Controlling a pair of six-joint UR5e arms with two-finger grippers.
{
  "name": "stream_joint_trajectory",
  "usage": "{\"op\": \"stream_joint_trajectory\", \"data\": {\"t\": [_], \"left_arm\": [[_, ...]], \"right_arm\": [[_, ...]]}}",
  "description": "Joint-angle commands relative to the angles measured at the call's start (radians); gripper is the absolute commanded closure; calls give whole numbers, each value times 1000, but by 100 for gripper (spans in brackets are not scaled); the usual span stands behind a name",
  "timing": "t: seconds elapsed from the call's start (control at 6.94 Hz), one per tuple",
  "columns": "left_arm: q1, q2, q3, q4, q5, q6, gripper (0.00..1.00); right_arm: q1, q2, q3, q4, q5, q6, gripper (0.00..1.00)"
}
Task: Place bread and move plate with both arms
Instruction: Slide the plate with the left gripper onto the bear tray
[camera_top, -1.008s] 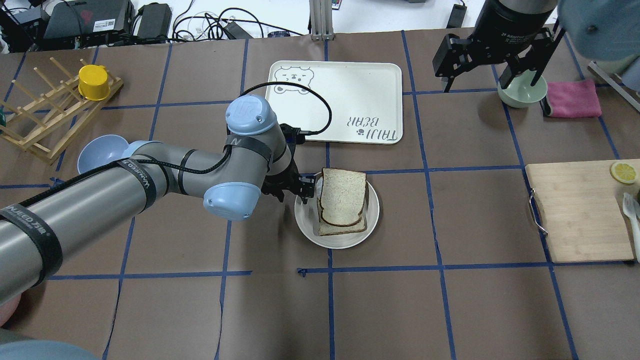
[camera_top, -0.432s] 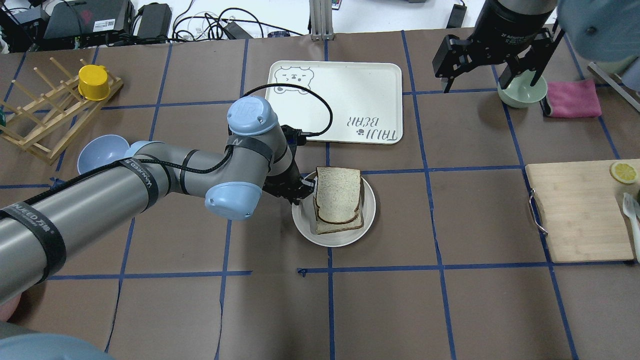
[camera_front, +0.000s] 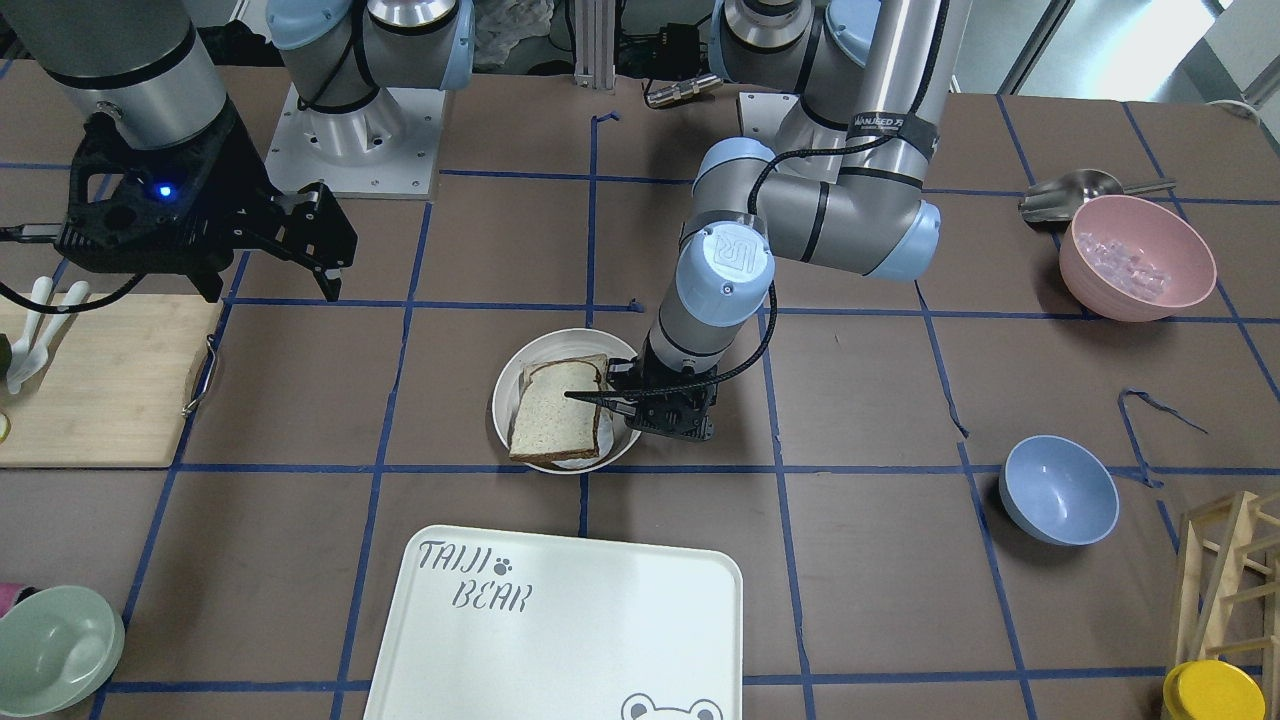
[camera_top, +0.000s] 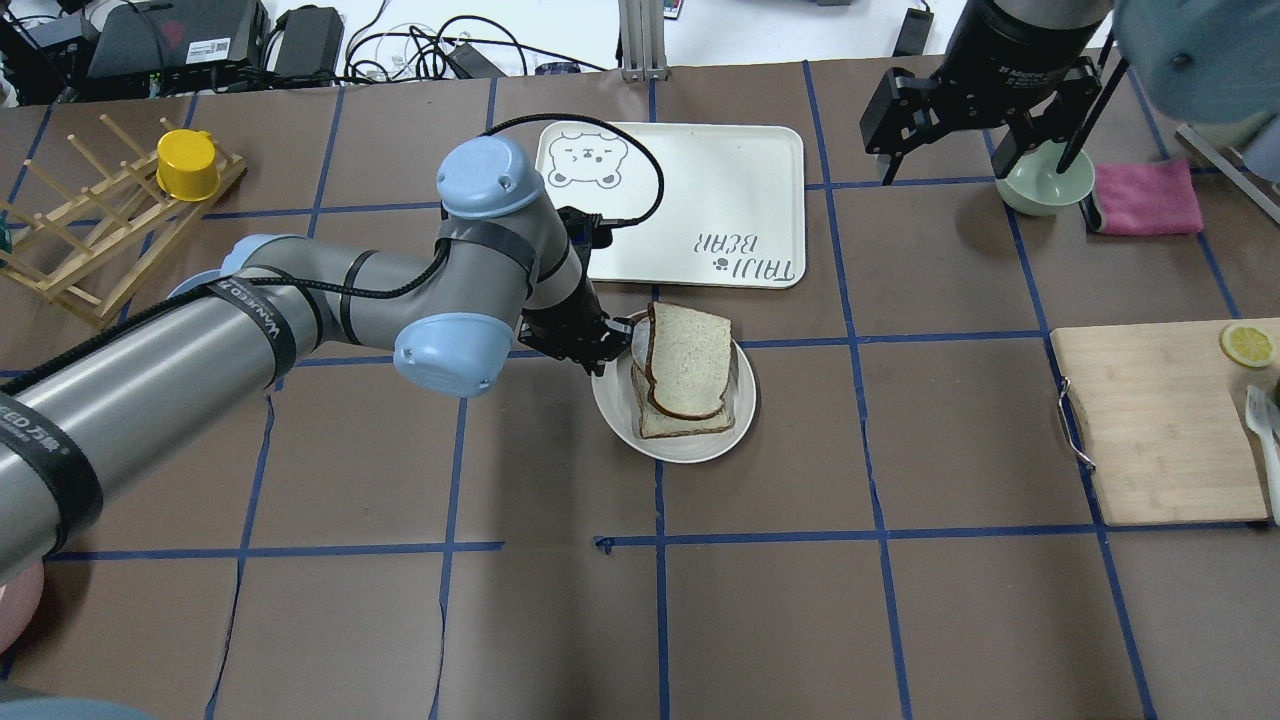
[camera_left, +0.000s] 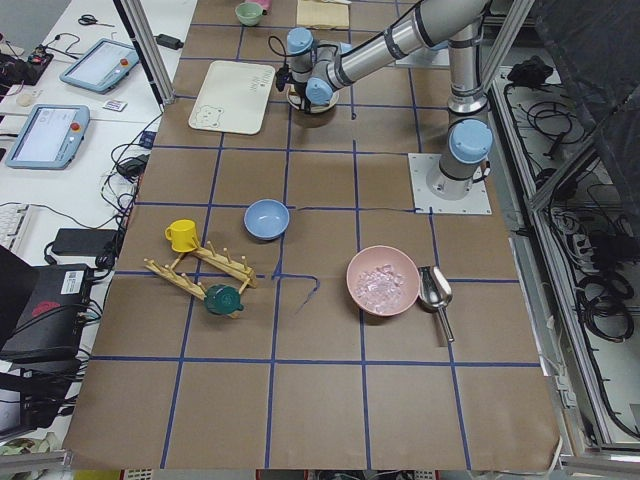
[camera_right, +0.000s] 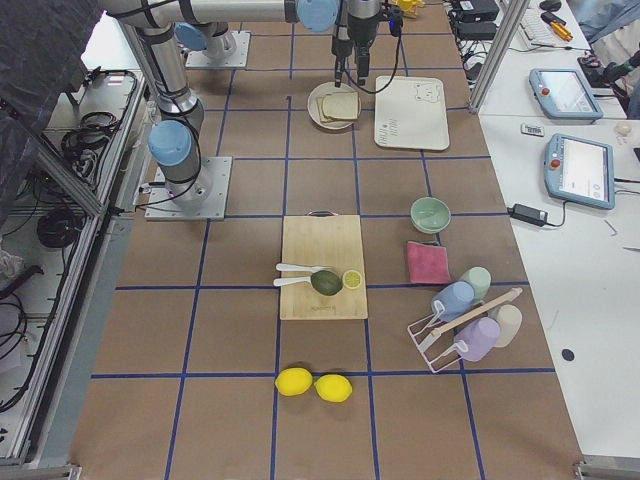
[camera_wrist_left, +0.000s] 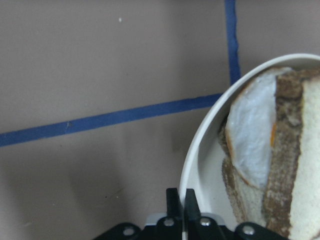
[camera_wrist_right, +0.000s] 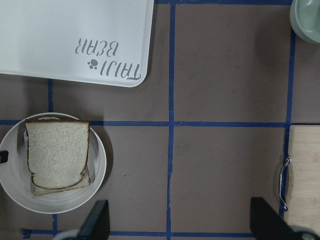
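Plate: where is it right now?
In the overhead view the plate is mid-table, just on the robot's side of the white tray, with the left claw gripping its left rim.

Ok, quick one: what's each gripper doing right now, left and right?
Left gripper: closed on the rim of the plate.
Right gripper: open, holding nothing, up above the table.

Left arm (camera_top: 200, 340) stretched low, elbow bent, left gripper (camera_top: 608, 352) pinched on the plate (camera_top: 680, 455) rim, apparently tight; right gripper (camera_top: 975, 165) hangs high, jaws spread wide.
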Motion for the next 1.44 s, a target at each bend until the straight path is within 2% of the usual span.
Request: {"op": "stream_joint_trajectory", "data": {"t": [0.0,0.14,0.43,1.01,1.3], "left_arm": [[36,16,112,-146,-38,3,100],[83,10,131,-150,-66,20,100],[139,-69,244,-151,-94,125,100],[157,-364,594,-136,-173,144,100],[156,-484,714,-130,-175,143,100]], "right_arm": [[0,0,1,1,1,0,0],[0,0,1,3,1,0,0],[0,2,3,12,0,0,0],[-3,3,3,-2,-3,-3,0],[-2,2,4,0,-2,-2,0]]}}
